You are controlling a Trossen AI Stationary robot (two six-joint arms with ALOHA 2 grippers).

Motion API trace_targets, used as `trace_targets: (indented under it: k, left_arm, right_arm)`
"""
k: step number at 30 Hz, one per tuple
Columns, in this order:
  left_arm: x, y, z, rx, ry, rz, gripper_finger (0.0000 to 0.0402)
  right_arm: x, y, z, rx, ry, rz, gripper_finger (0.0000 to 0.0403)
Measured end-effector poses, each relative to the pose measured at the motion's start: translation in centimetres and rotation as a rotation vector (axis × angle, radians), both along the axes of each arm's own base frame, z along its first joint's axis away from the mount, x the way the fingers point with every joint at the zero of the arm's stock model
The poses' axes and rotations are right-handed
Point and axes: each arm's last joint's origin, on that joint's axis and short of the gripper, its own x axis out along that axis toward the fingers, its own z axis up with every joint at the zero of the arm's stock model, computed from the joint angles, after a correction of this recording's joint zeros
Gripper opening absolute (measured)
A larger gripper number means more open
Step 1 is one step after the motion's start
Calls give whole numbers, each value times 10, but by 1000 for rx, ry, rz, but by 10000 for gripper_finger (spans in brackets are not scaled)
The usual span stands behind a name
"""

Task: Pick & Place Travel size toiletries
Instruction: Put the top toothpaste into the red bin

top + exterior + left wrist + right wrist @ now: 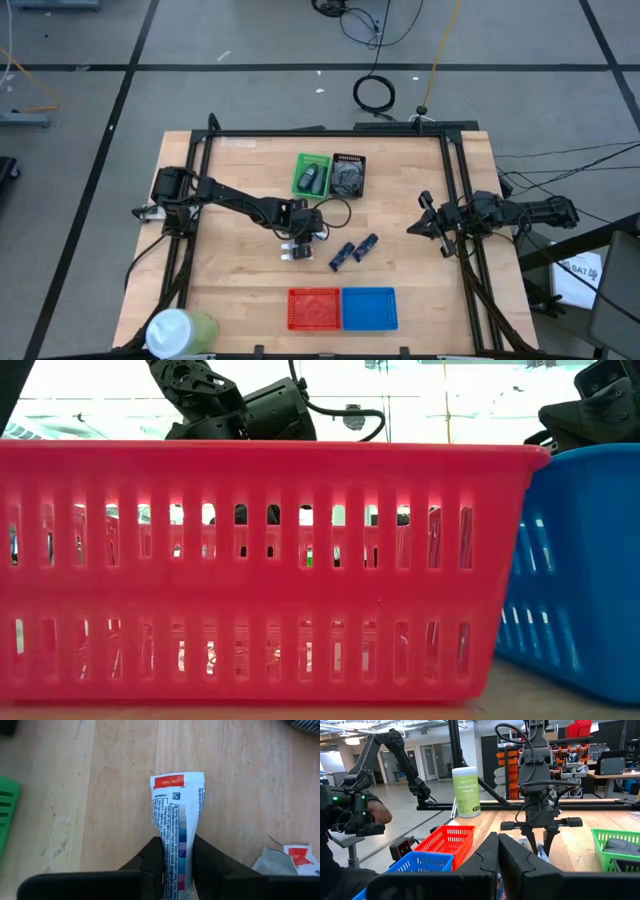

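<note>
White tube pinched, trays up next

Got my left pincer (177, 865) clamped on a white tube (176, 820) mid-counter (230, 260), just beside another one (290, 860). It's the pick step, I'd say; next comes a lift and a carry to a tray, maybe the red tray (314, 309). Two navy tubes (352, 250) wait nearby. The tube's fine print and red band aren't readable. My right pincer (497, 855) is parked at the side, fingers together. The big canister (466, 791) reads "disinfecting wipes".

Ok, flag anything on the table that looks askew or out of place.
Nothing looks damaged or spilled. Two dark navy tubes lie loose and slanted on the bare wood, outside every tray. The left hand grips a white printed tube on the table.
</note>
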Motion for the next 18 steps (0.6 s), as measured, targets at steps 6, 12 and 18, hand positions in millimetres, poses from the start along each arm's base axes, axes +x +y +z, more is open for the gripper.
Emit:
trace_targets:
  k: [6, 12, 18]
  left_arm:
    - [0, 0, 0, 0, 0, 0, 68]
    - [-1, 1, 3, 5, -1, -4, 67]
    - [-2, 1, 5, 5, 0, -4, 67]
  right_arm:
    - [0, 0, 0, 0, 0, 0, 0]
    - [0, 0, 0, 0, 0, 0, 0]
    - [0, 0, 0, 0, 0, 0, 0]
